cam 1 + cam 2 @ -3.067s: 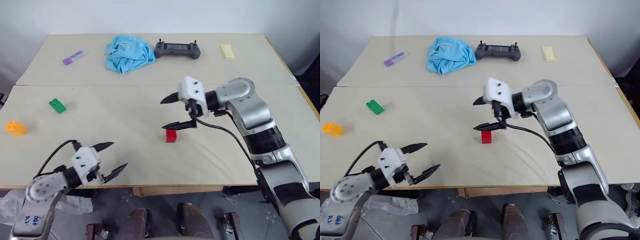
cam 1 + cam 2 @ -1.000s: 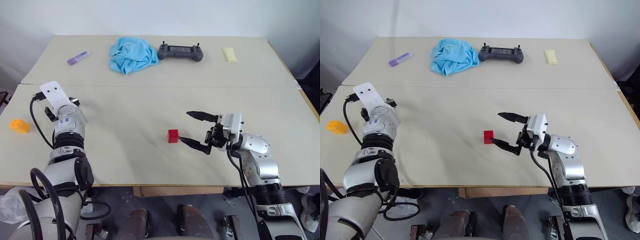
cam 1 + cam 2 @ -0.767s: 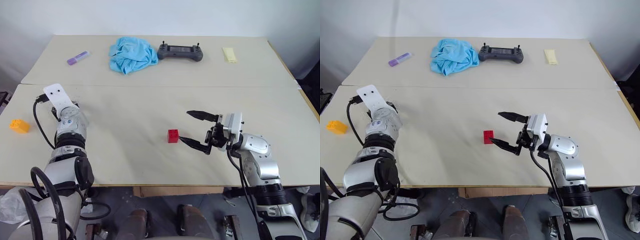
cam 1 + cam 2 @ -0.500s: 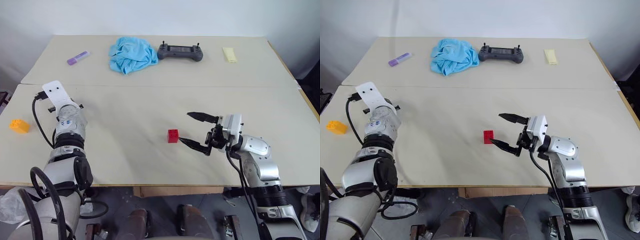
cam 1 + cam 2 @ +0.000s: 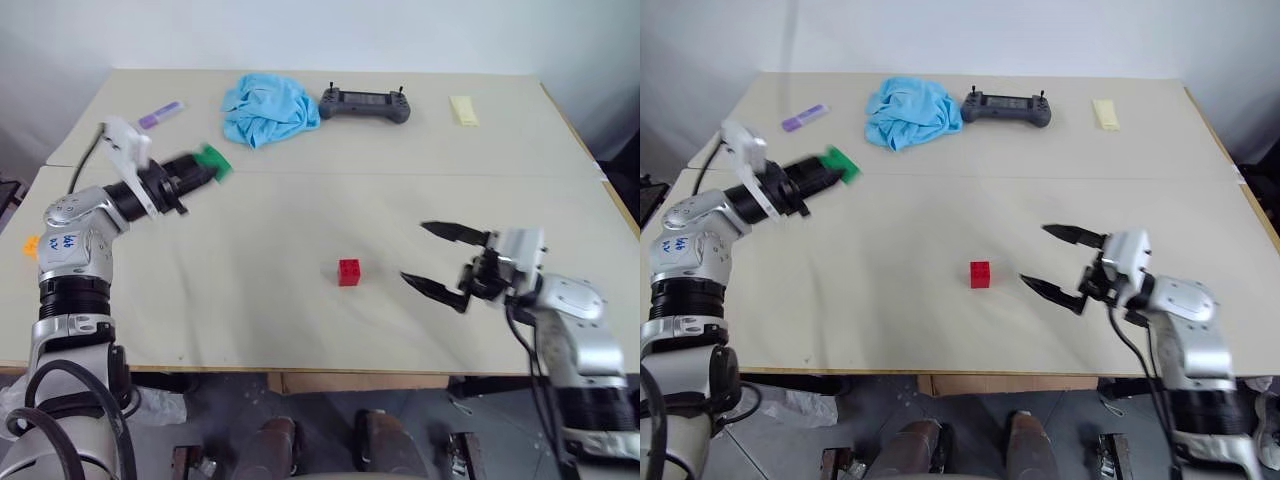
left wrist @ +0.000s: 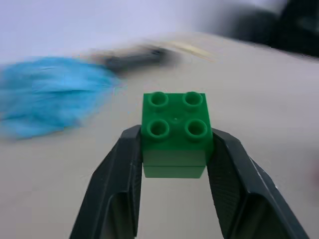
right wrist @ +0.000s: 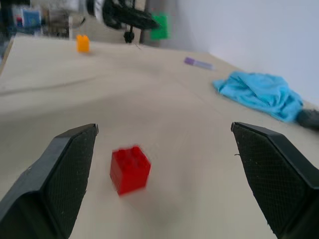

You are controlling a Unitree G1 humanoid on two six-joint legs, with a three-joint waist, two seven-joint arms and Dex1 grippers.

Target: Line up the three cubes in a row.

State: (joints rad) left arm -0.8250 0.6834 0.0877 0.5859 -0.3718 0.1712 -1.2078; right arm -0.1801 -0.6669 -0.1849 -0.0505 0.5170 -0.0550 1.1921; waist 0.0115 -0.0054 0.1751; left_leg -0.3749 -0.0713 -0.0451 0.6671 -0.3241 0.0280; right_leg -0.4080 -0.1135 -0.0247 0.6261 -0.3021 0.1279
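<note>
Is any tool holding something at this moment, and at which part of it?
The left tool holds the green cube by its two opposite side faces, studs showing. The right tool is open and holds nothing.

Red cube [image 7: 129,169] between open pincer [image 7: 167,174] fingers

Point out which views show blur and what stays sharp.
Left wrist view: green cube sharp between the left gripper fingers, blue cloth and background smeared. Right wrist view: red cube slightly soft. Left eye view: right gripper a little smeared.

Head eyes overlook table [image 5: 300,230]; wrist cameras close.
</note>
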